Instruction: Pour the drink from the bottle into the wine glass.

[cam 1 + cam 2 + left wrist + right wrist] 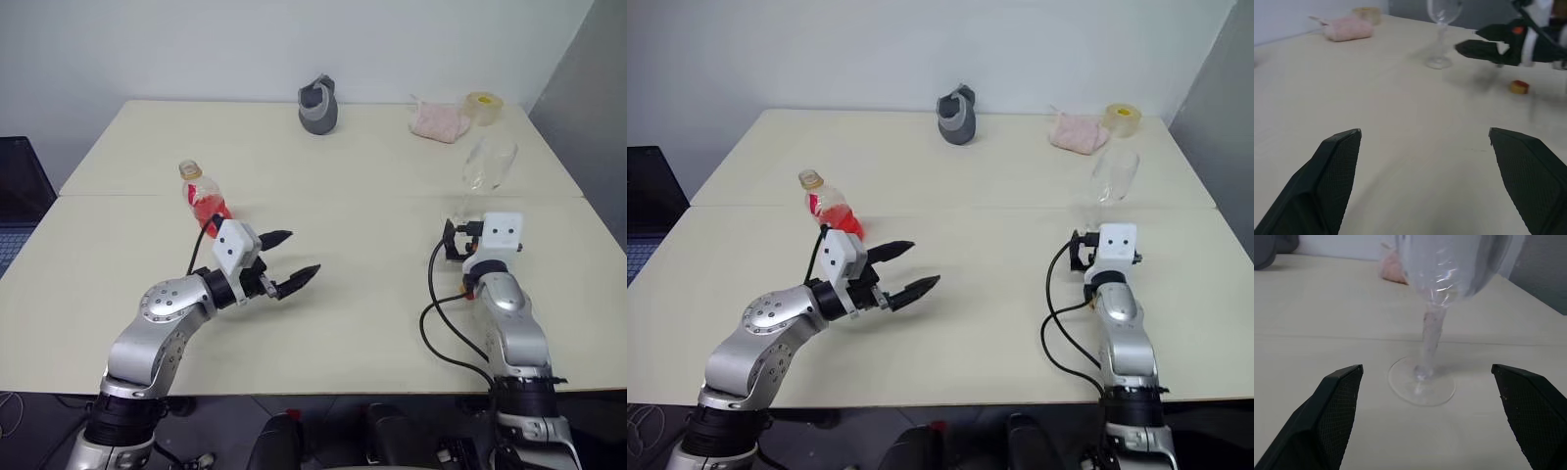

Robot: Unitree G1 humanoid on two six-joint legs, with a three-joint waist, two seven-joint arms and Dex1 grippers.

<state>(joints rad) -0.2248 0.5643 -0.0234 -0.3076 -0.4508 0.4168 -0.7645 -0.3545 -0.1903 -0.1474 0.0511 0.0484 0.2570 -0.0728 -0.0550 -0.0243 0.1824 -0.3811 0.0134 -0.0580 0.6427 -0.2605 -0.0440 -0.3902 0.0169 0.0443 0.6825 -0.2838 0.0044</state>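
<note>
- The left gripper (pixel 292 261) is spread wide, grasping nothing, just right of the uncapped bottle (pixel 204 199); light, squeezable plastic, best taken at the body.
- The right gripper (pixel 1426 377) is released too, near the wine glass (pixel 482 171); fragile, top-heavy, best steadied at the stem.

Both head views look forward and down over the tabletop (pixel 343 196) from above the arms, sharing the whole scene. The left wrist view faces low across it toward the wine glass (pixel 1442 29). The right wrist view sits close before that glass.
</note>
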